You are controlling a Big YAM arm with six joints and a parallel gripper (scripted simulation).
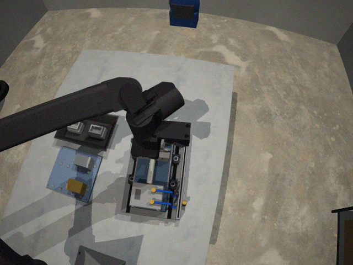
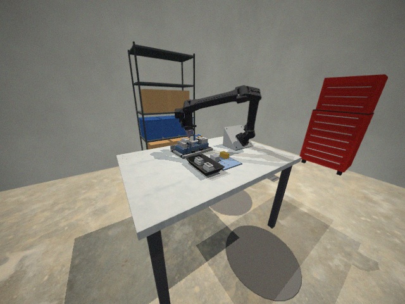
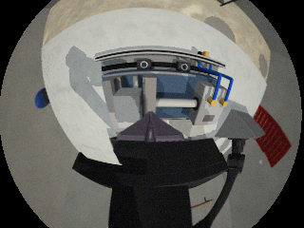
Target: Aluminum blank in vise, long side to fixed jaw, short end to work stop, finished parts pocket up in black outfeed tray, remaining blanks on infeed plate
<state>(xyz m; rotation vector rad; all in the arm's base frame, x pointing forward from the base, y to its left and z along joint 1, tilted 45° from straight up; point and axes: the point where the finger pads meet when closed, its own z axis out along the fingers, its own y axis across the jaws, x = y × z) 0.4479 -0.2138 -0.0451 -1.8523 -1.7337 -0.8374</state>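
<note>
The vise (image 1: 181, 182) (image 2: 192, 147) (image 3: 121, 64) stands mid-table, with its hosed moving jaw (image 1: 144, 199) toward the near end. My gripper (image 2: 189, 133) (image 3: 150, 115) is shut and empty, low over the fixed-jaw end. In the wrist view a plain gray blank (image 3: 150, 89) lies between the jaws beside the fixed jaw (image 3: 123, 103), just beyond my fingertips; I cannot tell if they touch. A pale rod (image 1: 151, 171) (image 3: 177, 101) runs between the jaws. Two finished parts (image 1: 75, 127) (image 1: 97, 130) (image 2: 198, 160) (image 2: 208, 166) sit pocket up in the black tray (image 1: 111, 122). A gray blank (image 1: 83, 161) (image 2: 214, 157) and a brass blank (image 1: 76, 185) (image 2: 224, 154) lie on the infeed plate (image 1: 58, 171) (image 2: 233, 162).
The arm's gray base mount (image 1: 94, 256) (image 2: 233, 137) stands at the table's near edge. A shelf rack (image 2: 161, 98) stands behind the table and a red cabinet (image 2: 343, 121) to its side. A blue bin (image 1: 184, 12) sits on the floor.
</note>
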